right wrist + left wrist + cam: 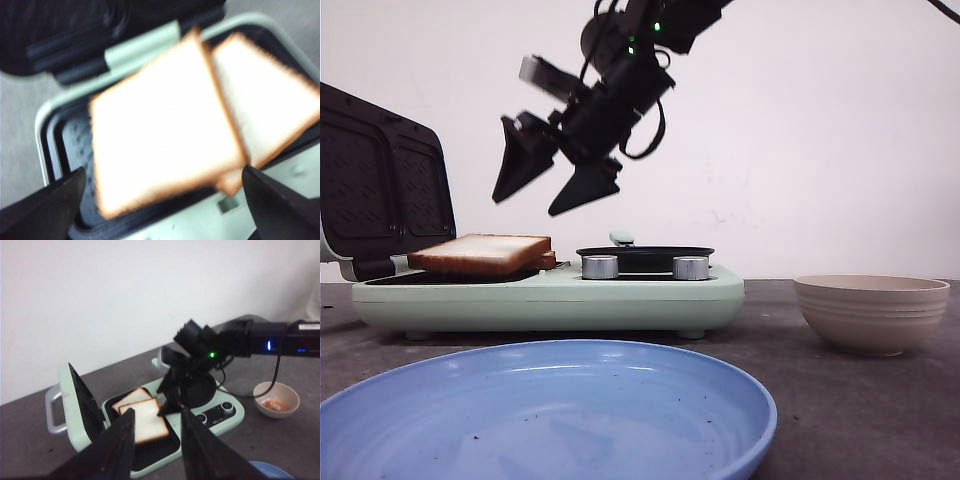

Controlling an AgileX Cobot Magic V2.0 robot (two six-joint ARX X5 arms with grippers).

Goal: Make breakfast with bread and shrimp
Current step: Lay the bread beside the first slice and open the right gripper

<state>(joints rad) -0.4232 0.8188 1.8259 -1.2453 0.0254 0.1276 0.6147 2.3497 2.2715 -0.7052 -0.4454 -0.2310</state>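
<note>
Bread (140,417) stage from where I'm sitting: both slices are in the open sandwich maker (550,297), one overlapping the other instead of sitting square, and nothing is on top of them yet. I can't tell from the right wrist cam which slice is the upper one, it's too blurry, but both are inside the dark tray with the lid (382,185) standing open behind them. My right gripper (556,178) hangs in the air above the slices, fingers spread wide and holding nothing, not touching the bread. In its own cam the two fingertips sit either side of the nearer slice (165,127), so it's pretty much lined up over it. My left gripper (155,437) is parked further back, looking over the whole appliance, jaws apart and empty too. The shrimp (274,404) is over in the beige bowl (871,312) on the right side of the table, well apart from either claw, so I'd guess that's the bit still to do. My read on the next move: either nudge the slices so they sit tidier in the tray, or swing the right arm over to the bowl and pick the shrimp out. That one needs a much narrower grip and a careful drop onto the bread, since the piece is tiny compared with a slice. Blue plate (550,415) is up front, nothing on it.
</note>
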